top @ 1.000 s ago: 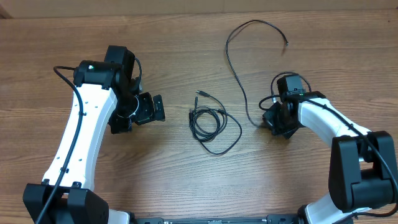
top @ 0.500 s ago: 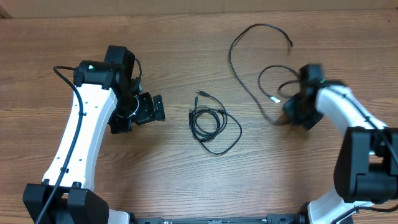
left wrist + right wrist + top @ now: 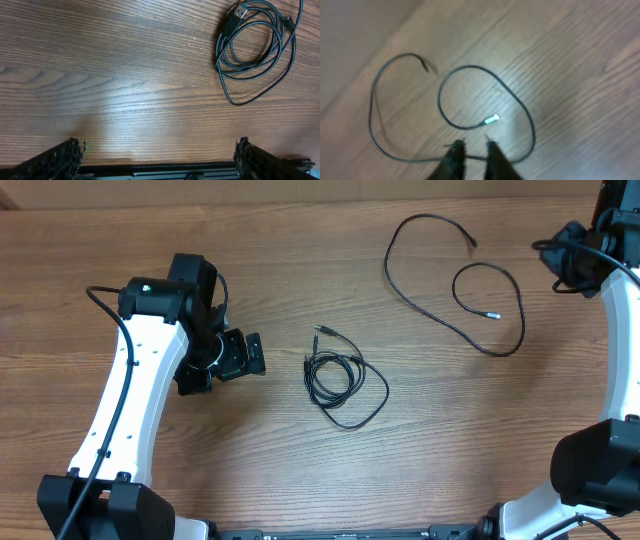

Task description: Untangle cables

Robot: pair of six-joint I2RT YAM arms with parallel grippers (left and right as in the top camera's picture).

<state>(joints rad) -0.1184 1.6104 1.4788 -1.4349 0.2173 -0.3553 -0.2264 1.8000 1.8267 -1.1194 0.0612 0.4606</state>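
Two black cables lie apart on the wooden table. A coiled cable (image 3: 312,377) sits at the centre; in the left wrist view the coiled cable (image 3: 220,55) shows at the upper right with its USB plug (image 3: 239,12). A long cable (image 3: 487,353) lies spread in a loose loop at the upper right, and the right wrist view shows its metal-tipped plug (image 3: 492,119). My left gripper (image 3: 236,356) (image 3: 159,144) stands wide open, left of the coil, with nothing in it. My right gripper (image 3: 560,262) (image 3: 474,141) hovers high at the far right, jaws slightly apart, holding nothing.
The table's far edge (image 3: 300,204) runs along the top of the overhead view. The left arm (image 3: 140,390) reaches in from the lower left and the right arm (image 3: 625,380) runs up the right side.
My right arm swung up and to the right, dragging the long cable away from the coil, then let it go. Its jaws have parted a little. The left arm has not moved.
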